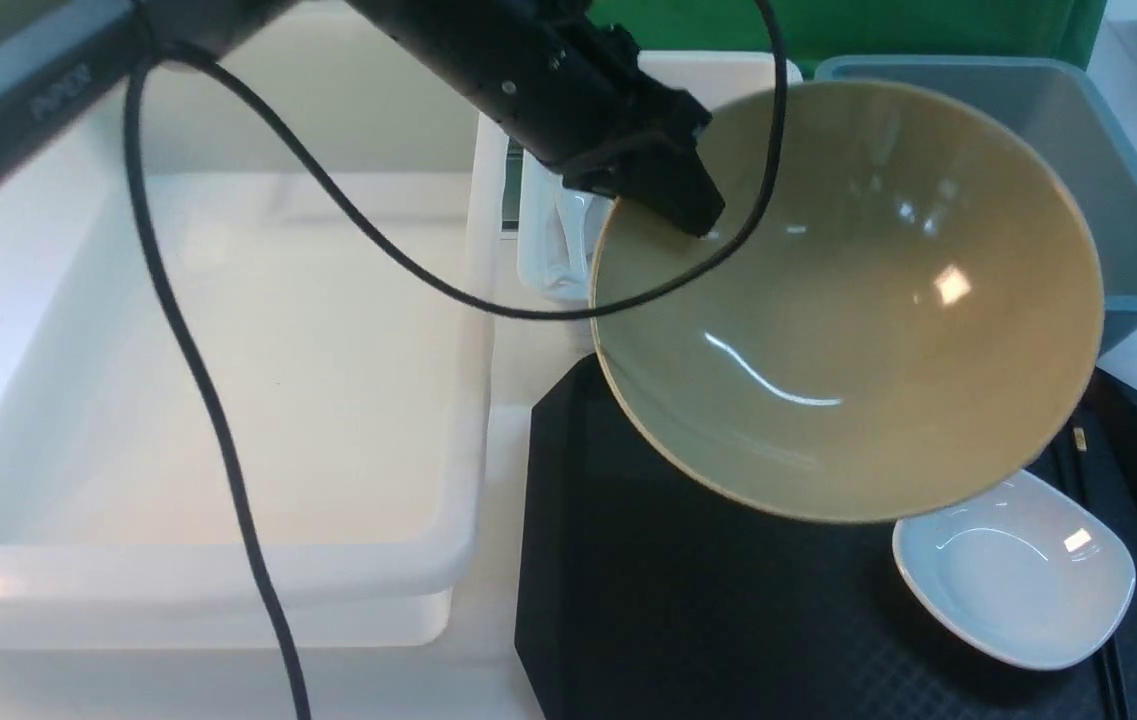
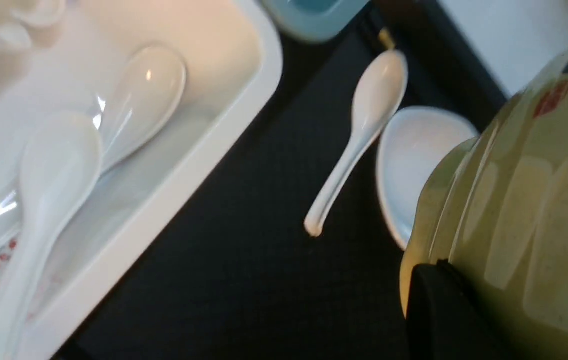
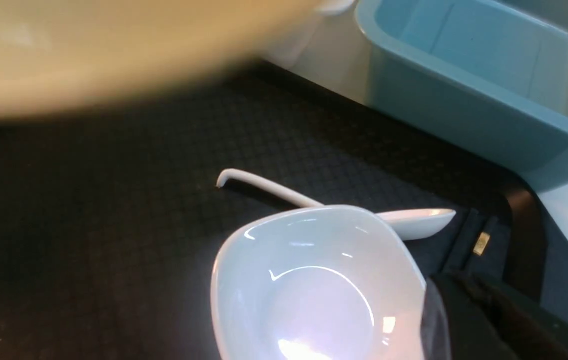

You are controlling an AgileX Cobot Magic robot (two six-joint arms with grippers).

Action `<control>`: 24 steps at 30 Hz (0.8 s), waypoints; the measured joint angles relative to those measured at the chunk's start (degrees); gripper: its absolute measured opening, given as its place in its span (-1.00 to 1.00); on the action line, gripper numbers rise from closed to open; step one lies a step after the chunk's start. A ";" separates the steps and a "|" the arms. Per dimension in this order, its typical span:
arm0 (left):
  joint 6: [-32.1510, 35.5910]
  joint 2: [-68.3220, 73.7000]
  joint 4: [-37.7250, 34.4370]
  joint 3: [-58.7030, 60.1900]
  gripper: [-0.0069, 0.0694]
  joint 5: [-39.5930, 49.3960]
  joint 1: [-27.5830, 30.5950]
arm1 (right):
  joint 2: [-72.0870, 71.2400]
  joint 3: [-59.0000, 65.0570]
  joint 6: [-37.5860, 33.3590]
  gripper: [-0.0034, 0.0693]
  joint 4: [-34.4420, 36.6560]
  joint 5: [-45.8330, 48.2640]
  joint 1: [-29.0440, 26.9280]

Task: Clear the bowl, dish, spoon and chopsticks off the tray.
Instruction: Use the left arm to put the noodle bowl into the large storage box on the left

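Note:
My left gripper (image 1: pixel 688 215) is shut on the far-left rim of the mustard-yellow bowl (image 1: pixel 848 300) and holds it tilted above the black tray (image 1: pixel 678 580). One finger (image 2: pixel 433 300) presses the bowl's outer wall (image 2: pixel 513 200). The white dish (image 1: pixel 1013 570) lies on the tray's near right, also in the right wrist view (image 3: pixel 313 280). The white spoon (image 2: pixel 363 120) lies on the tray beside the dish (image 2: pixel 413 160); in the front view the bowl hides it. The black chopsticks (image 3: pixel 481 243) lie along the tray's right side. My right gripper (image 3: pixel 468 305) looks shut, close beside the dish's rim.
A large white tub (image 1: pixel 228 400) stands left of the tray. A smaller white tub holding several spoons (image 2: pixel 114 125) is behind the tray. A blue-grey tub (image 1: pixel 1108 180) stands at the back right. A black cable (image 1: pixel 208 400) hangs over the white tub.

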 joint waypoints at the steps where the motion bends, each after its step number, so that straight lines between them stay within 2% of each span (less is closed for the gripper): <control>1: 0.09 -1.11 -0.35 -0.66 -0.81 0.26 1.73 | 0.00 0.00 0.00 -0.78 0.00 0.00 0.00; 3: 0.08 -3.40 -0.29 -1.71 -0.81 0.47 5.29 | 0.00 0.00 0.00 -0.78 0.00 0.00 0.00; 5: -0.42 -8.14 1.21 -2.84 -0.81 0.47 12.37 | 0.00 0.00 0.00 -0.78 0.00 0.00 0.00; 6: -0.50 -8.14 1.46 -2.84 -0.81 0.46 12.37 | 0.00 0.00 0.00 -0.78 0.00 0.00 0.00; 7: -0.91 -10.27 2.67 -3.02 -0.81 0.46 15.59 | 0.00 0.00 0.00 -0.78 0.00 0.00 0.00; 8: -2.26 -13.34 6.26 -3.09 -0.81 0.42 20.22 | 0.00 0.00 0.00 -0.78 0.00 0.00 0.00; 10: -3.54 -15.34 9.13 -2.87 -0.81 0.42 23.51 | 0.00 0.00 0.00 -0.78 0.00 0.00 0.00; 11: -5.41 -18.88 14.84 -0.98 -0.81 0.30 29.84 | 0.00 0.00 0.00 -0.78 0.00 0.00 0.00; 14: -7.37 -21.53 19.64 4.54 -0.81 0.30 37.09 | 0.00 0.00 0.00 -0.78 0.00 0.00 0.00; 15: -7.51 -21.64 19.84 5.09 -0.81 0.30 37.56 | 0.00 0.00 0.00 -0.78 0.00 0.00 0.00; 16: -8.01 -21.98 21.24 10.89 -0.81 0.15 41.19 | 0.00 0.00 0.00 -0.78 0.00 -0.14 0.00; 19: -8.21 -21.25 23.20 22.17 -0.81 -3.88 44.04 | 0.00 0.00 0.00 -0.78 0.00 -0.73 0.00; 24: -8.79 -19.81 24.86 36.25 -0.81 -15.65 43.84 | 0.00 0.05 0.00 -0.78 0.00 -1.40 0.00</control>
